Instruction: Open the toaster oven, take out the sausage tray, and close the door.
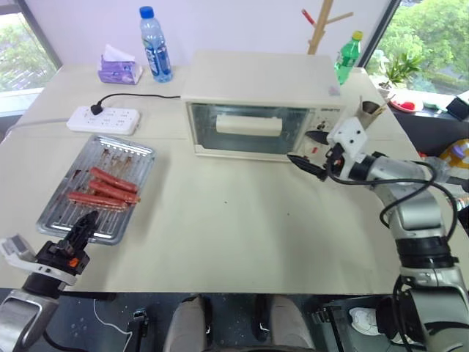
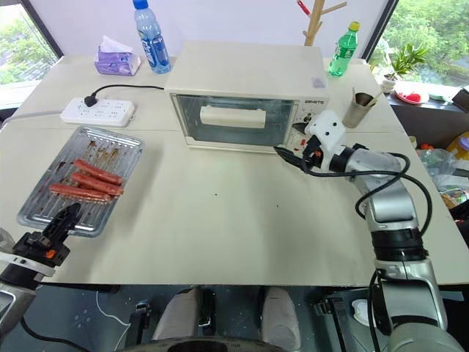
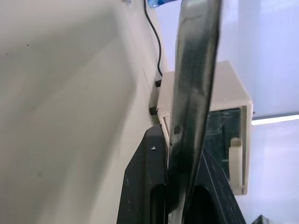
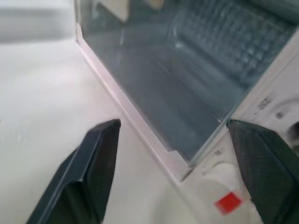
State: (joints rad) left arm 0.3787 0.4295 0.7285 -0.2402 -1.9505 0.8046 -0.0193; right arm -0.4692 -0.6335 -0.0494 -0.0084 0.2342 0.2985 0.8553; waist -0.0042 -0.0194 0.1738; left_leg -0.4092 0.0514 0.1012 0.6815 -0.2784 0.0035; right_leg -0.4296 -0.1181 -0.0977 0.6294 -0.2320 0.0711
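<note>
The toaster oven (image 1: 256, 73) stands at the back of the table with its glass door (image 1: 249, 141) shut and the white bar handle (image 1: 248, 125) across it. The sausage tray (image 1: 135, 155) is held up above the table at the left, holding three red sausages (image 1: 106, 189). My left gripper (image 1: 84, 226) is shut on the tray's near rim, which stands edge-on as a shiny strip (image 3: 194, 84) between the fingers in the left wrist view. My right gripper (image 1: 309, 150) hangs open at the door's lower right corner, by the knob panel. Its fingers (image 4: 96, 158) straddle that corner near the red button (image 4: 228, 203).
A white power strip (image 1: 104, 119), a tissue pack (image 1: 119, 67) and a water bottle (image 1: 155, 44) sit at the back left. A green bottle (image 1: 349, 57) and a metal cup (image 1: 370, 111) stand right of the oven. The tray is held up close to the table's front left edge.
</note>
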